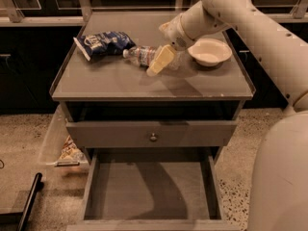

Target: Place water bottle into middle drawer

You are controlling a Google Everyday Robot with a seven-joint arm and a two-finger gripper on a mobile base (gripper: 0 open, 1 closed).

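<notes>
The water bottle (140,55) lies on its side on the cabinet top (115,78), white cap pointing left toward the snack bag. My gripper (161,60) comes in from the right and sits over the bottle's middle, hiding part of its body. The bottle still rests on the top. The middle drawer (149,191) is pulled out at the bottom of the view, a shallow grey box with a bare floor.
A blue crinkled snack bag (103,42) lies left of the bottle. A white bowl (209,52) stands right of the gripper. A closed drawer front with a round knob (153,137) is above the open drawer. A clear bin (60,146) with snacks sits on the floor at left.
</notes>
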